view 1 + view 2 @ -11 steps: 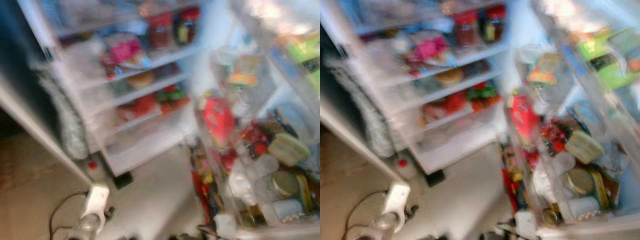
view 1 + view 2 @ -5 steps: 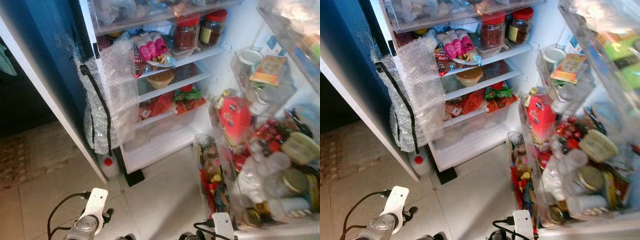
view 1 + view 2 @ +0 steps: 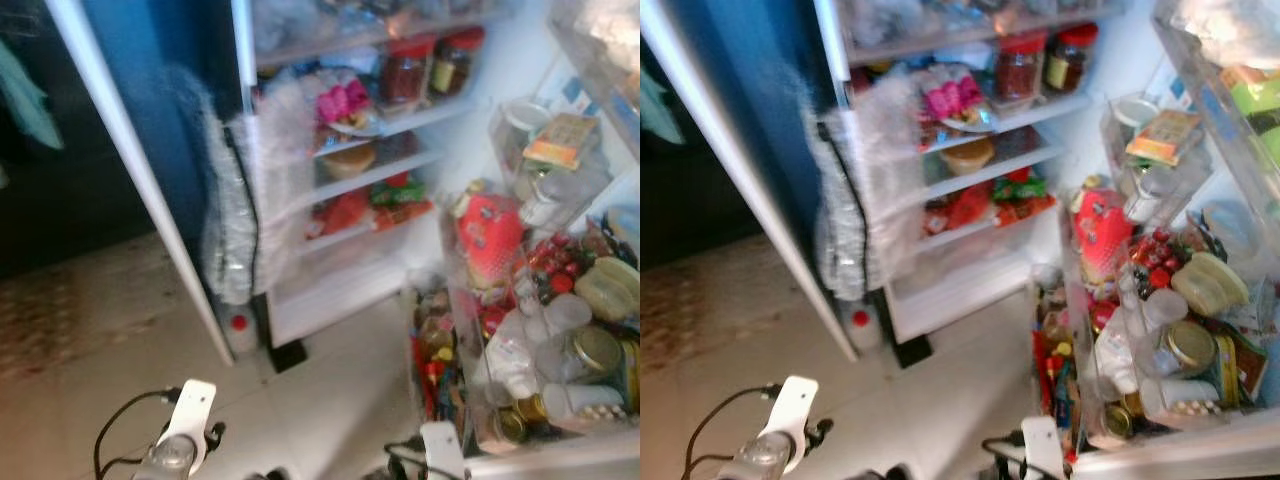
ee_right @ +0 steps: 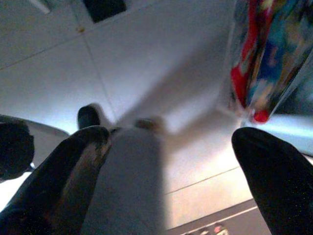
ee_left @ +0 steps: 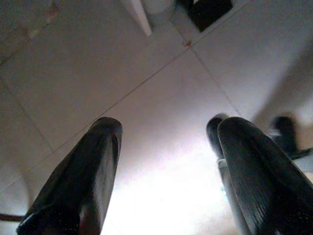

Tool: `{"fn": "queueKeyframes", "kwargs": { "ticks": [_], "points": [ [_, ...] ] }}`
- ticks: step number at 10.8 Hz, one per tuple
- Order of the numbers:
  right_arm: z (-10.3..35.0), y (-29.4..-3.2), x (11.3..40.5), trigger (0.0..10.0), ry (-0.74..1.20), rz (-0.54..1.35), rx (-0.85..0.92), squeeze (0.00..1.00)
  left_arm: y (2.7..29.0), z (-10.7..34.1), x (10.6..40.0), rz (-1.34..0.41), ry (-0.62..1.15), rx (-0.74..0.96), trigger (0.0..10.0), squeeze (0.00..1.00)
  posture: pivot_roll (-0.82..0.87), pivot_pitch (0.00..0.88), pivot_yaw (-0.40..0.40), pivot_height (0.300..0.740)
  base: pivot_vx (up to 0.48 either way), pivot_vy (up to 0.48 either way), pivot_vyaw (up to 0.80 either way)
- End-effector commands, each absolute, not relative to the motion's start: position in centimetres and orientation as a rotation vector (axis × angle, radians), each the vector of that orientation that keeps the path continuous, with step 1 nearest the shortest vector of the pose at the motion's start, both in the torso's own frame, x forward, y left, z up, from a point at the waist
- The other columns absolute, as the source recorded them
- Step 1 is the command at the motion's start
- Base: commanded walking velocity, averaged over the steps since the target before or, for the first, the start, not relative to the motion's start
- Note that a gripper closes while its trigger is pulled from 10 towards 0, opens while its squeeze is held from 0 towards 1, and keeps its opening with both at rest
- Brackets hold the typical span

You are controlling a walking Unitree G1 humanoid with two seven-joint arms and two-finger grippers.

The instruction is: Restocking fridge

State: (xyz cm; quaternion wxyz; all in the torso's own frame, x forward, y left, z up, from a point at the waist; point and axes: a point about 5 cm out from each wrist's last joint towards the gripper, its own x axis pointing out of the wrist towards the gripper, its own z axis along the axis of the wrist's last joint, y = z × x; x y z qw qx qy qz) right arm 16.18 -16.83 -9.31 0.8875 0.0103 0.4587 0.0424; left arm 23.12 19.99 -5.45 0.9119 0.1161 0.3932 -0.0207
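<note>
The fridge stands open in the centre of the head views, its door swung out along the right edge. The shelves hold two red-lidded jars at upper centre, a pink-wrapped packet beside them, a tan bowl one shelf down, and red and green packets below that. The lowest shelf looks bare. Bubble wrap hangs down the fridge's left side, with a small red-capped bottle on the floor beneath it.

The door racks on the right are crowded: a red pouch, tins and jars, and a lower rack of bottles.

Both arms hang low at the bottom edge of the head views. The left gripper points down at bare floor tile; its fingers stand well apart with nothing between them. The right gripper also points floorward, fingers spread wide and empty, with the colourful lower door rack at the upper right of its wrist view.

No item to restock is held or can be identified. In my judgement, the relation that matters is this: the shelves lie forward and well above both grippers, and the right arm is nearer the door racks, the left nearer the bubble-wrapped side. Either arm must rise before any placement.
</note>
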Motion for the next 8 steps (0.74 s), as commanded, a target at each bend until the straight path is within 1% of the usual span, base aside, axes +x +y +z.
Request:
{"fn": "queueKeyframes", "kwargs": {
  "ticks": [1,2,8],
  "points": [
    [-9.81,-17.25,14.95,10.0,1.000,0.074,0.024,0.00,19.83,-6.04,22.30,-0.052,0.848,0.249,10.0,0.00,-0.16,0.149,-0.026,0.740,0.000,0.292,0.00],
    [-9.82,-17.25,14.95,10.0,1.000,0.074,0.024,0.00,19.85,-6.02,22.32,-0.053,0.847,0.253,10.0,0.00,-0.16,0.150,-0.026,0.740,0.000,0.266,0.00],
    [-9.76,-17.34,15.02,10.0,0.987,0.054,0.011,0.00,20.32,-5.93,22.35,-0.050,0.848,0.265,10.0,0.00,-0.16,0.164,-0.025,0.740,0.000,0.000,0.00]
  ]
}}
